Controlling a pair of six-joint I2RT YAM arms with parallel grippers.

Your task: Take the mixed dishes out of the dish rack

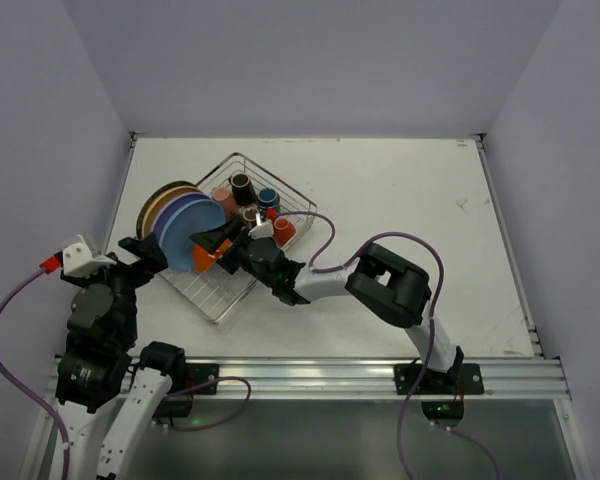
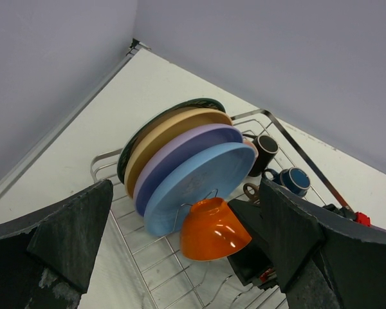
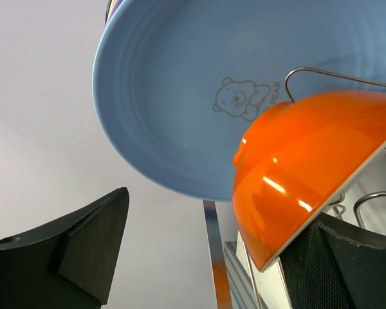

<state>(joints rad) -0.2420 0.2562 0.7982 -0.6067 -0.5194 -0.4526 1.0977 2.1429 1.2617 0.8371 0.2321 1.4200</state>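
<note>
It was a robotics lab cell: a white table (image 1: 400,180) walled on three sides by plain pale panels (image 1: 310,60), an aluminium rail (image 1: 320,375) bolted along the table's near edge, a dish rack (image 1: 212,298) set out on the table.

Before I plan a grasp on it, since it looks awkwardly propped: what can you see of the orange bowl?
The orange bowl is glossy and looks glazed, orange outside with a thin white edge at the rim. It lies tipped over in the dish rack, mouth turned away from the blue plate just behind it, with a wire divider loop rising beside it. One of the right gripper's fingers sits close by its rim; whether they touch cannot be told.
</note>
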